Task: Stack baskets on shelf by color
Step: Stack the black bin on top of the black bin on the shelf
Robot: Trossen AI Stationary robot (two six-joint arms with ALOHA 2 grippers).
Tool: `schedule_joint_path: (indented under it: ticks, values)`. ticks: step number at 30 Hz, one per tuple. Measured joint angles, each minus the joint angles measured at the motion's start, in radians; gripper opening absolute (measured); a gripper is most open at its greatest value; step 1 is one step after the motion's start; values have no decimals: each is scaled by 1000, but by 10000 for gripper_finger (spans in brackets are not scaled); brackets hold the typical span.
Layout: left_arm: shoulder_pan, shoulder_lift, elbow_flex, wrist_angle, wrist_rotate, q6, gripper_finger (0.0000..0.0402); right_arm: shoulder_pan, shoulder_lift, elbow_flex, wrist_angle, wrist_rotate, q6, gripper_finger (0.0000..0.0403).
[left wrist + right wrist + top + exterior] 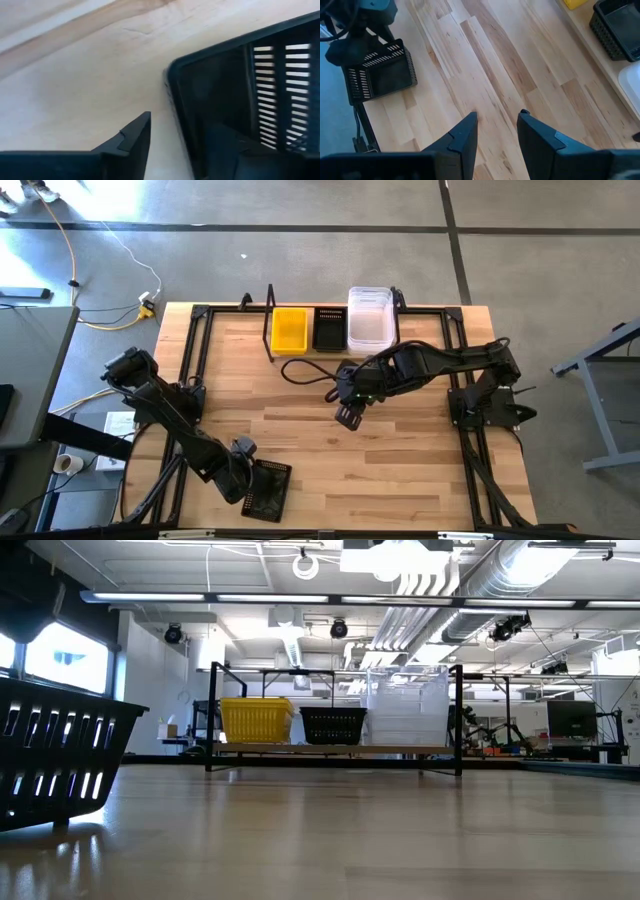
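Observation:
A black perforated basket (268,488) (55,755) (382,75) stands on its bottom near the table's near edge. My left gripper (243,465) (182,125) is open at its left wall. One finger (132,142) is outside that wall (175,95), with a gap showing, and the other seems to be inside. The shelf (270,320) (330,749) stands at the far edge and carries yellow (290,330) (256,720), black (328,328) (333,725) and clear baskets (370,320) (405,712). My right gripper (347,416) (497,117) is open over bare wood at mid-table.
A black cable (305,370) loops in the air just in front of the shelf, from the right arm's wrist. Black frame rods (195,360) run along the table's left and right edges. Open wood (400,470) lies between the shelf and the near edge.

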Motion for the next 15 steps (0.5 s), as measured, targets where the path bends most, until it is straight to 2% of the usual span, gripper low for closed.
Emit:
schedule_joint_path:
  ticks: [12, 15]
  values:
    - [46, -13, 0, 43, -39, -35, 12, 23, 0, 0, 5, 4, -63, 124]
    - [70, -14, 0, 48, -38, -57, 8, 34, 0, 0, 9, 0, -146, 124]
